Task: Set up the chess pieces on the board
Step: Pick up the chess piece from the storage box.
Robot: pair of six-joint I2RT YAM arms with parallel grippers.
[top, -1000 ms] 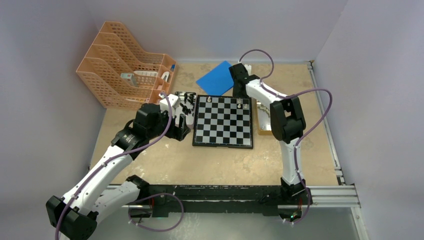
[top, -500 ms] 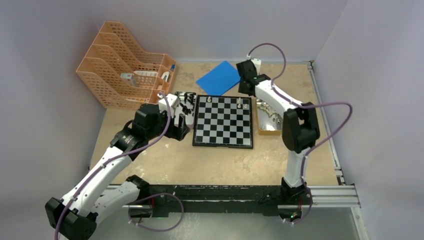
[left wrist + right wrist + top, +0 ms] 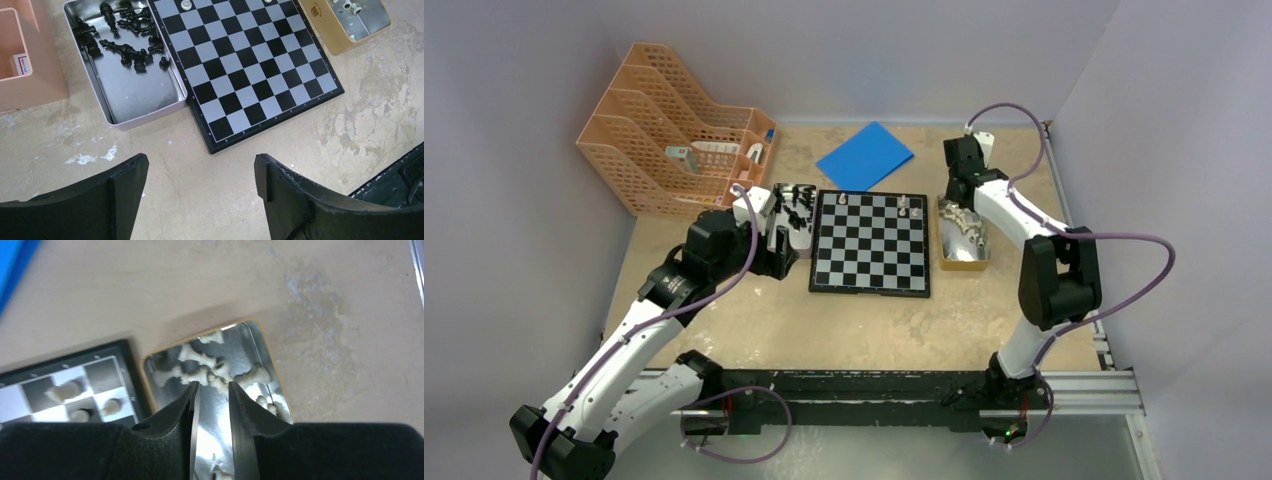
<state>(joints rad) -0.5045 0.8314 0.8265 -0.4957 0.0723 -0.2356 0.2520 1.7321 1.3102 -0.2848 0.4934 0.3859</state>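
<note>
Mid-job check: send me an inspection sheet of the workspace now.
Surface: beige table, blotchy.
Job's things: board centred; placed white pieces on its far row; black pieces in silver tin at its left; loose white pieces in yellow tin at its right.
Clutter: orange file rack, blue sheet.
Grippers: left gripper jaws wide, empty, above table by board; right gripper jaws narrowly parted, empty, over yellow tin.
Cables: purple cables loop off both arms, none on board.
Surroundings: plain walls, metal rail at near edge.

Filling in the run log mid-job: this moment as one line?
left gripper: open, empty | right gripper: slightly open, empty, over white-piece tin | board: few white pieces, no black
</note>
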